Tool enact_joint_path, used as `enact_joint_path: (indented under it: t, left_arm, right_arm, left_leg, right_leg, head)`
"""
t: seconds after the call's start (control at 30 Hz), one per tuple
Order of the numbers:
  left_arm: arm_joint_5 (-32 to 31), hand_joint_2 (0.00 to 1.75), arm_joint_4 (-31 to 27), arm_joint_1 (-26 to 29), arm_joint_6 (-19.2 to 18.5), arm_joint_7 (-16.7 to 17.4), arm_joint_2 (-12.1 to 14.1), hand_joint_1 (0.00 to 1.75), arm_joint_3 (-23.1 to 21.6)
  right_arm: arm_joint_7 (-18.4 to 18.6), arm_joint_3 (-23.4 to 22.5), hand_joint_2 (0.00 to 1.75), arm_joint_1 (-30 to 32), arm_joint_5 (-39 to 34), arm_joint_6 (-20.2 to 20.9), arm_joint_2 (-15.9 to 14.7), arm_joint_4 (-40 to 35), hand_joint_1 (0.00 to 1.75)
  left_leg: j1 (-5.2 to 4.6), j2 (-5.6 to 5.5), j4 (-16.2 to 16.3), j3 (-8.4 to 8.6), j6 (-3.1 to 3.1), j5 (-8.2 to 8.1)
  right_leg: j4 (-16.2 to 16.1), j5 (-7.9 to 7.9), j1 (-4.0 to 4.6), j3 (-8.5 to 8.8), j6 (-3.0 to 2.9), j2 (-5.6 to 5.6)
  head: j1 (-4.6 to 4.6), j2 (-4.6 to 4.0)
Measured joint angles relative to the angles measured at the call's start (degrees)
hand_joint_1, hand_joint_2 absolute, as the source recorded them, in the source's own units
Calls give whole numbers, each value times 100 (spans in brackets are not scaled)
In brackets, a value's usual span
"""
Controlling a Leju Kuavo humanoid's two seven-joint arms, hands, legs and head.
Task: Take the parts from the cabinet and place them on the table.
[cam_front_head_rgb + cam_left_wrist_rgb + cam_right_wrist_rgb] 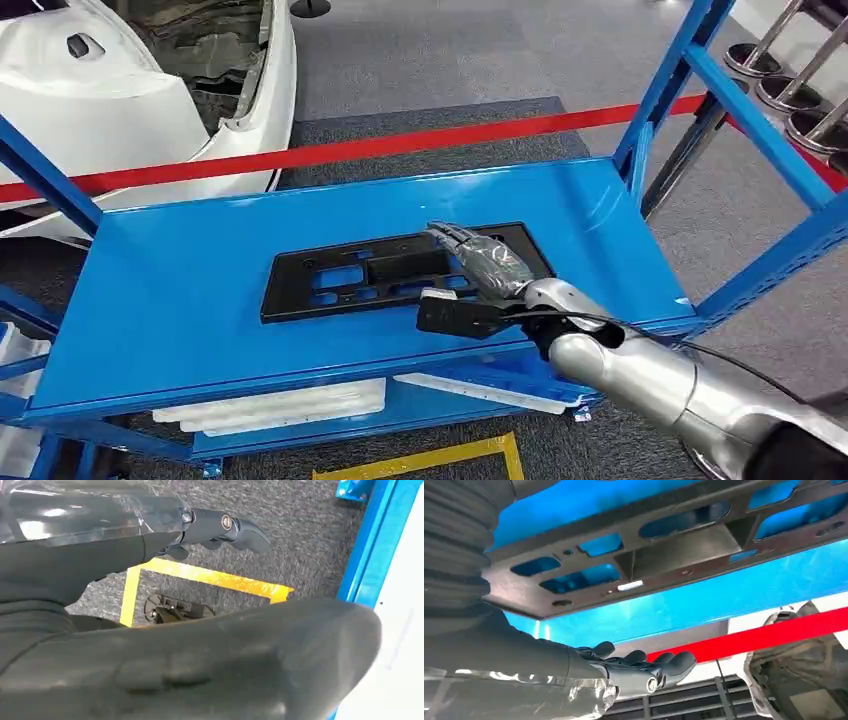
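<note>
Black part (pixel 395 272): flat openwork plate, lying flat on blue top shelf (pixel 180 300), toward its right half, long side roughly parallel to front edge. Right hand (pixel 478 258): over right end of part, fingers extended and apart, holding nothing; contact with part not determinable from head view; in right wrist view, fingers (pixel 644 665) straight and clear of part. Left hand (pixel 220 527): hanging beside rack, over grey floor with yellow tape (pixel 200 577), fingers loosely extended, holding nothing. White panels (pixel 270 405): on lower shelf, beneath front edge. Red tape (pixel 400 145): strung above floor behind rack. Risks, by judgement: thin plate flush on smooth painted steel, little purchase for fingers, hence likely slide toward rear or left instead of lift; single grip at one end, long lever, hence droop, twist or slip from hand; free end liable to scrape shelf or strike blue upright (pixel 660 90) at right during withdrawal; fingers catching in cut-outs on closing.
</note>
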Motion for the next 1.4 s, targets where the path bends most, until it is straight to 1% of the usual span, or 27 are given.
enact_joint_path:
  t: [0.17, 0.33, 0.47, 0.53, 0.63, 0.77, 0.97, 1.17, 1.4]
  left_arm:
    - [-4, 0, 0, -40, -109, 37, 2, 0, -48]
    - [-2, 0, 2, -39, -111, 26, 2, 0, -50]
    - [-2, 0, 7, -40, -111, -24, 2, 0, -50]
    - [-2, 0, 11, -40, -111, -39, 2, 0, -50]
    - [-4, 0, 15, -49, -125, -39, 2, 0, -50]
    - [-11, 0, 26, -71, -179, 4, 2, 0, -50]
    - [-15, 0, 63, -103, -212, 48, 2, 0, -50]
    - [-20, 0, 68, -112, -229, 48, 2, 0, -50]
    - [-22, 0, 96, -133, -236, 46, 0, 0, -46]
  right_arm:
    - [-2, 236, 175, -219, -381, 160, 22, 162, 0]
    - [21, 391, 175, -257, -457, 205, 22, 284, 0]
    - [262, 492, 175, -254, -293, 265, -7, 378, 0]
    - [389, 538, 175, -254, -217, 265, -63, 420, 0]
    - [483, 577, 175, -228, -206, 254, -160, 461, 0]
    - [518, 603, 175, -141, -214, 256, -299, 501, 0]
    - [520, 612, 175, -62, -217, 291, -411, 551, 0]
    - [597, 612, 175, -21, -110, 310, -516, 557, 0]
    - [772, 612, 175, 5, 420, 293, -601, 557, 0]
  left_leg:
    - [0, 0, 0, 0, 0, 2]
    - [0, 0, 0, 0, 0, 2]
    - [0, 0, -1, 0, 0, 2]
    - [0, 0, -1, 1, 0, 2]
    - [1, 1, -1, 3, 0, 2]
    - [0, 1, -1, 3, 0, 2]
    - [0, 1, -1, 5, 0, 2]
    - [0, 1, -1, 8, 0, 2]
    - [0, 1, -1, 8, 0, 2]
  right_leg:
    - [0, 0, 0, -1, 0, 0]
    - [0, 0, 0, -3, 0, 0]
    - [0, 0, -1, -5, 0, 1]
    - [0, 0, 0, -5, 0, 1]
    - [0, 0, -1, -5, 0, 2]
    - [0, 0, -1, -5, 0, 2]
    - [0, 0, -1, -5, 0, 2]
    - [-1, 0, -1, -4, 0, 2]
    - [0, 0, -1, -2, 0, 2]
  head:
    - [-2, 0]
    - [-2, 0]
    - [-2, 0]
    - [0, 0]
    - [-2, 0]
    - [-2, 0]
    - [-2, 0]
    - [-2, 0]
    - [-2, 0]
